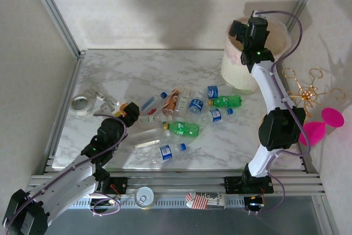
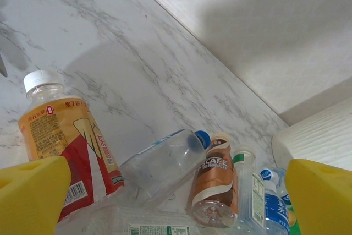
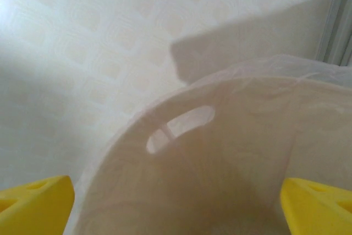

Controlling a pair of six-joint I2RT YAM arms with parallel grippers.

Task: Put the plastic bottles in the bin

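Progress looks partial at best. About ten plastic bottles [image 1: 181,119] lie in a loose pile mid-counter [image 1: 110,70]: green ones with yellow caps, clear ones with blue labels. All of these are left to move.

The right claw [image 1: 250,32] hangs over the mouth of the bin [image 1: 236,75] at the counter's far right. Its fingers are spread wide, nothing between them, released. Its wrist view looks down at the bag-lined inner wall and a handle slot. Judged next: back to the pile for another bottle.

The left claw [image 1: 127,113] hangs well above the counter at the pile's left edge, also released and gripping nothing. Ahead of it in its wrist view lie an orange-labelled bottle [image 2: 66,136], a clear blue-capped bottle [image 2: 165,163] and a brown café bottle [image 2: 213,177]. It is probably lining up a pick.

Hard to make out:
- The bin floor is not seen, so the count inside is unknown.
- The right arm covers part of the rim.
- Bottles overlap, so the exact count is shaky.
- A clear bottle is cut off at the bottom of the left wrist view.
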